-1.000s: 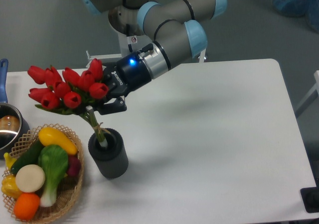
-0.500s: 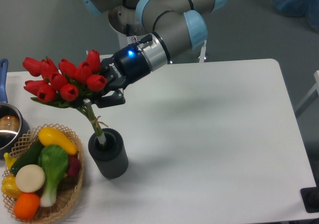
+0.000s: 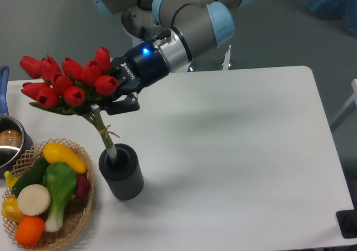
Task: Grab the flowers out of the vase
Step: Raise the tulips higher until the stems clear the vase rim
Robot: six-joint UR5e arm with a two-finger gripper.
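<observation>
The flowers [image 3: 67, 83] are a bunch of red tulip buds with green leaves, tilted to the left above the table. Their tied pale-green stems [image 3: 105, 135] run down into the mouth of the vase [image 3: 121, 172], a short dark-grey ribbed cylinder; only the stem tips are still inside. My gripper [image 3: 103, 107] is shut on the flowers just under the buds, reaching in from the right. The buds hide part of its fingers.
A wicker basket [image 3: 78, 220] of yellow, green, white and orange produce sits left of the vase at the front-left corner. A steel pot [image 3: 10, 145] with a blue handle [image 3: 4, 89] stands at the left edge. The arm's base [image 3: 139, 30] is behind the table.
The gripper has risen and shifted slightly left with the flowers. The stems have slid most of the way up out of the vase. The vase has not moved.
</observation>
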